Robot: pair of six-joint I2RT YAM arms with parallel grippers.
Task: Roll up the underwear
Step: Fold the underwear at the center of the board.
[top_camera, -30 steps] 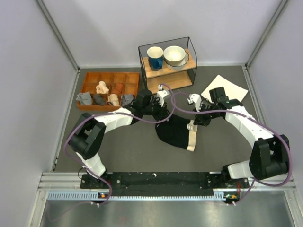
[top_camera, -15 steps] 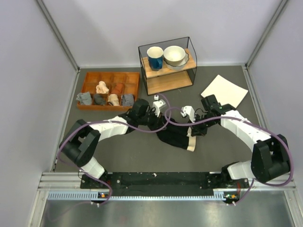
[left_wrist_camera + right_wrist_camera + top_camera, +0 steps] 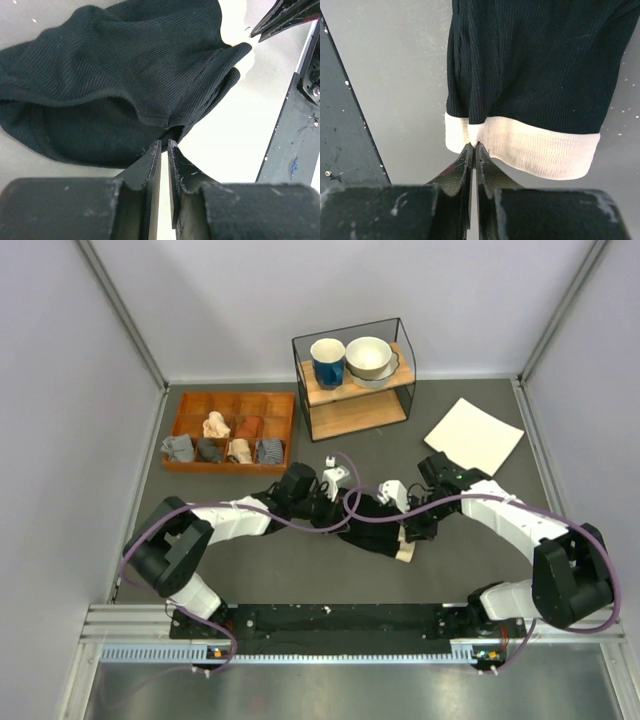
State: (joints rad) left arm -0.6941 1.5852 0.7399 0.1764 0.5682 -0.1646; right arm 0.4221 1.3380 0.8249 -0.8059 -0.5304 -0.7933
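Grey table (image 3: 240, 565) inside white walls. Top view: underwear (image 3: 372, 525) sits bunched mid-table between the two arms, black, with its cream waistband (image 3: 404, 548) at the right end. It is well apart from the wooden tray (image 3: 236, 395) of small rolled garments. Left gripper (image 3: 340, 514) is at the garment's left edge and right gripper (image 3: 412, 528) at the waistband side. Can't read either grip from up here.

Left wrist view: left gripper (image 3: 164, 146) jaws are nearly together with only a thin slit, and the black hem of the underwear (image 3: 125, 60) is caught at the tips. Fabric is folded over itself, not flat.

Right wrist view: right gripper (image 3: 473, 146) jaws are pressed together on the waistband (image 3: 530, 150) edge. The band puckers right at the tips, so it looks pinched.

Step, as I judge it: folding the garment's far edge over toward the front, no roll begun. Next move calls for laying the folded-over edge down and letting go. A shallow edge grip could slip.
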